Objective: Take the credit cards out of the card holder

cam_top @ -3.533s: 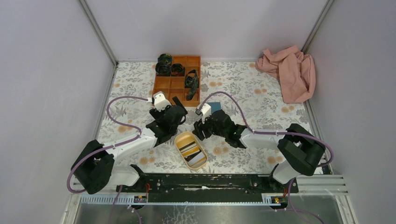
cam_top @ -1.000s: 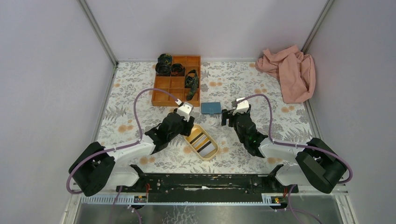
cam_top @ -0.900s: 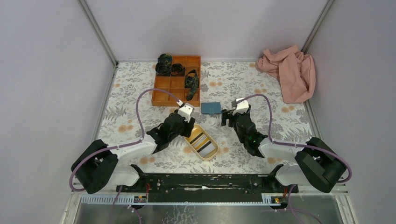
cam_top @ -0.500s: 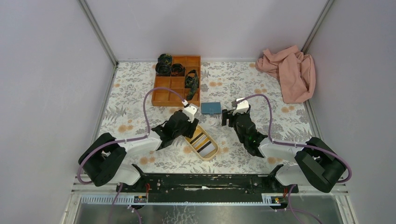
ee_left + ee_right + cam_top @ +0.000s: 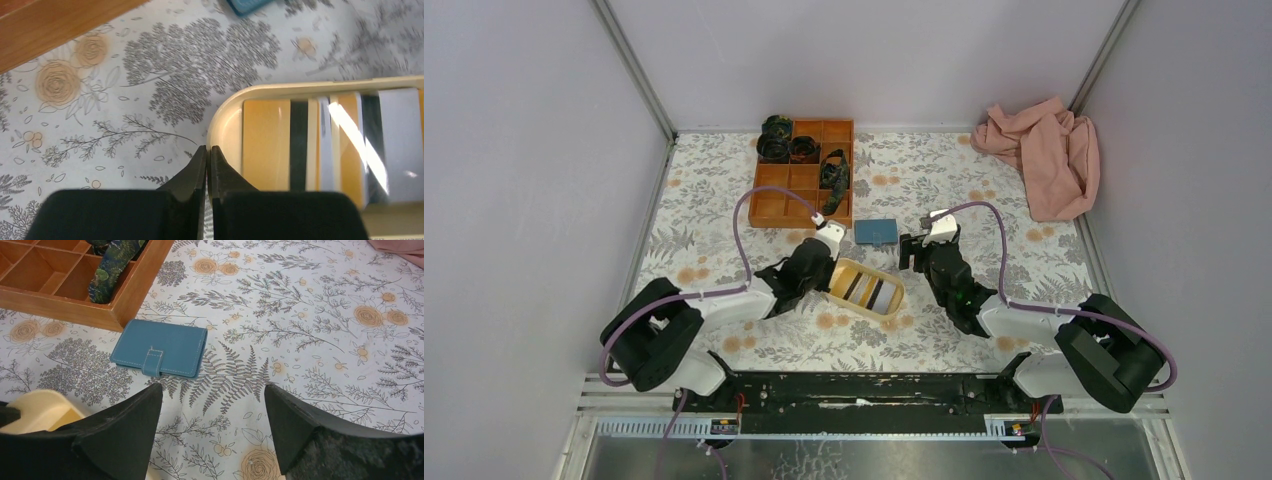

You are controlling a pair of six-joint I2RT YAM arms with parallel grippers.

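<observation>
Since half a second ago the yellow oval tray [image 5: 869, 311] has swung round to lie more nearly crosswise between the two arms, and the left gripper [image 5: 207, 152] has drawn its jaws together. Its tips now sit right at the tray's rounded near end with only a hairline between them. Whether they pinch the rim I cannot tell.

On the floral table [image 5: 964, 190], the wooden organiser [image 5: 774, 206] stands at the back. The card holder [image 5: 160, 346] lies flat just beside the organiser's near corner. It is folded shut, teal-blue with pale stitching, and a small tab strap is fastened over its near edge.

The right gripper [image 5: 212, 390] hangs over the table with its jaws spread wide and nothing between them. The holder lies ahead of it, a little toward its left finger and clear of both.

The credit cards [image 5: 266, 145] lie in the tray as overlapping strips of tan-gold, black and pale grey. They are just ahead of the left fingertips.
</observation>
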